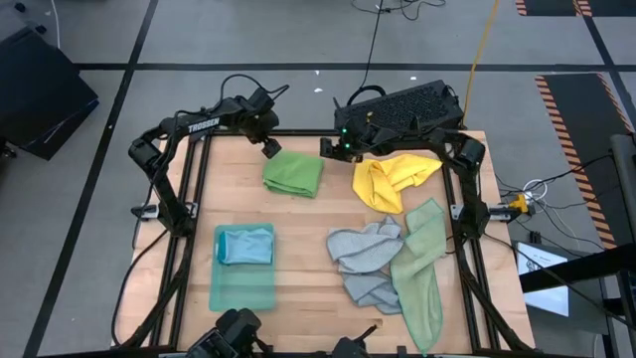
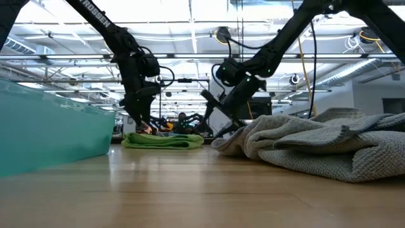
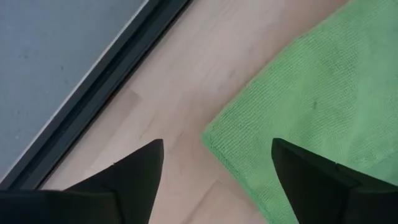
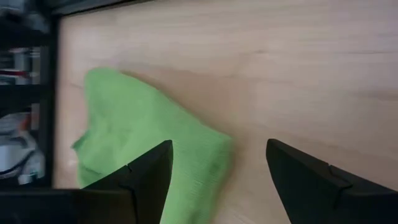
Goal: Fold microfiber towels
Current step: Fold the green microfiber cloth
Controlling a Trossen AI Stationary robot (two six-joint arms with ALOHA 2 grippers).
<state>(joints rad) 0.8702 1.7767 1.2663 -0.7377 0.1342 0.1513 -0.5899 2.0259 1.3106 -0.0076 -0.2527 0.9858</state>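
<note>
High view shows a wooden surface (image 1: 308, 224) with small towels on it. The bright green towel (image 1: 294, 173) lies folded near the far edge. The left gripper (image 1: 270, 148) hangs just over the corner of that towel. Its jaws are wide and hold nothing. In the left wrist view the green towel sits under one finger (image 3: 317, 186), and bare wood sits under the other.

The right gripper (image 1: 332, 147) is on the other side of the green towel, a little apart from it. Its jaws are wide too, and nothing is between them. In the right wrist view the green towel lies ahead of the jaws, a bit rumpled at one end.

Just behind the right gripper is the yellow towel (image 1: 395, 179), all bunched up. Past that, well away from both grippers, lie the grey towel (image 1: 364, 261) and the pale sage green towel (image 1: 421, 268) in a loose heap. They touch each other.

On the left gripper's side, far down the surface, the light blue towel (image 1: 245, 245) sits folded on the teal tray (image 1: 241, 282).

In the low view the green towel looks flat and neat, but its far side may be hidden.
</note>
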